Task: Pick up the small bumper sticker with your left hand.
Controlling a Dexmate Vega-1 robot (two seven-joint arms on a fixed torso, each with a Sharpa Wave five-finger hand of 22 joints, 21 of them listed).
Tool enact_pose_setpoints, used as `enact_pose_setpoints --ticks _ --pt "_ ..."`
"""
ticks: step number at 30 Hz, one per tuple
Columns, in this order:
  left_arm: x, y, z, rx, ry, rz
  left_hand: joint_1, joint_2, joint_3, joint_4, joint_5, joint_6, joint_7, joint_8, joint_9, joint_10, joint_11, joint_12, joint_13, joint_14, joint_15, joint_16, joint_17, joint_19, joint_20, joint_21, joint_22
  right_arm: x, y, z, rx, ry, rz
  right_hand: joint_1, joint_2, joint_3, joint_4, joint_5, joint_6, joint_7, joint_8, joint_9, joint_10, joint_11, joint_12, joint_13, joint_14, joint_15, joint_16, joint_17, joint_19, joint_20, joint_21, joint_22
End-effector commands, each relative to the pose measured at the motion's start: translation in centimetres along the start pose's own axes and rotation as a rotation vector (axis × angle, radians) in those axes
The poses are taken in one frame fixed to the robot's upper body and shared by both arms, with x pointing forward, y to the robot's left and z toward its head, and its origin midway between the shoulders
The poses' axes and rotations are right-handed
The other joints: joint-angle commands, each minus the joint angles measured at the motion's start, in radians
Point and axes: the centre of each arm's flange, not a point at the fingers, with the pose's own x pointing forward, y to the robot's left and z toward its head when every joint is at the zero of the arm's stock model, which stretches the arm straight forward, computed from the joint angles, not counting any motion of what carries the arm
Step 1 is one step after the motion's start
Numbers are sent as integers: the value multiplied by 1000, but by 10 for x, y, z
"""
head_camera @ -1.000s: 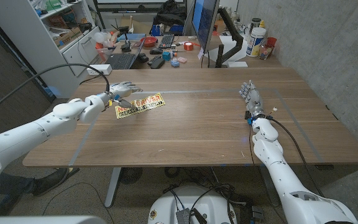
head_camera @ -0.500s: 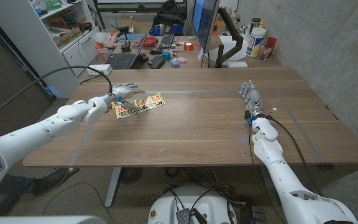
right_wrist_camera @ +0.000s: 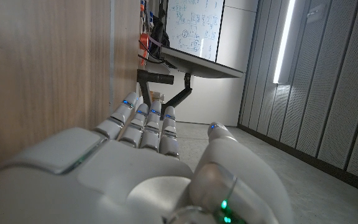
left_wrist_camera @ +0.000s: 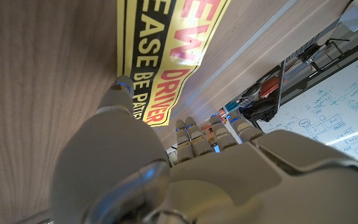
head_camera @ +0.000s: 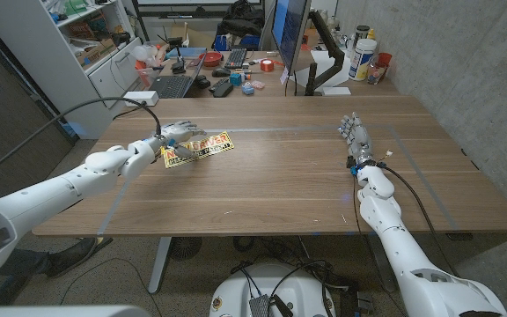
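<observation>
Head view, item one: small bumper sticker [head_camera: 198, 148], yellow and black with red lettering, lying flat on the wooden worktop [head_camera: 280, 176] at about ten o'clock from the worktop's middle, long axis running roughly from eight o'clock to two o'clock. Judged light, thin and flexible, with almost no height above the wood; likely to bend or curl when lifted and to slide if pushed rather than rise. Best hold, by estimate: the short end nearest the left hand, or the long near edge, with a thumb tip worked under while a finger presses from above; dragging it toward the worktop's nine o'clock edge would expose an edge for pinching. Item two: left hand [head_camera: 172, 134], at the sticker's nine o'clock end, fingers spread and reaching over it; left wrist view shows the thumb tip [left_wrist_camera: 120, 85] at or just over the sticker's black margin, the other fingers extended beyond, nothing yet held; actual contact cannot be told. Item three: right hand [head_camera: 356, 134], well apart at three o'clock, fingers partly curled and together, standing upright near the worktop, holding nothing.
</observation>
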Motion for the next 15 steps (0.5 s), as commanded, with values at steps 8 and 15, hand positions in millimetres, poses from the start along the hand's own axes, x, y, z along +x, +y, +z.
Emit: enact_pose_setpoints --ticks 8,15 --pt "6 -30 8 -158 33 15 -3 3 -13 3 12 70 0 27 3 45 -5 22 1 47 -40 18 4 14 23 8 4 -2 -1 -1 -5 11 -1 -5 2 2 -11 5 2 -7 1 1 10 0 -7 3 10 0 -5 0 7 7 -5 4" --pt "4 -41 9 -224 60 19 5 3 -19 2 16 130 -4 45 2 107 -1 37 -1 95 -47 29 3 38 31 15 4 -1 -1 -1 -6 11 3 -6 2 2 -11 5 1 -7 1 1 10 -1 -9 3 9 1 -5 0 7 7 -8 4"
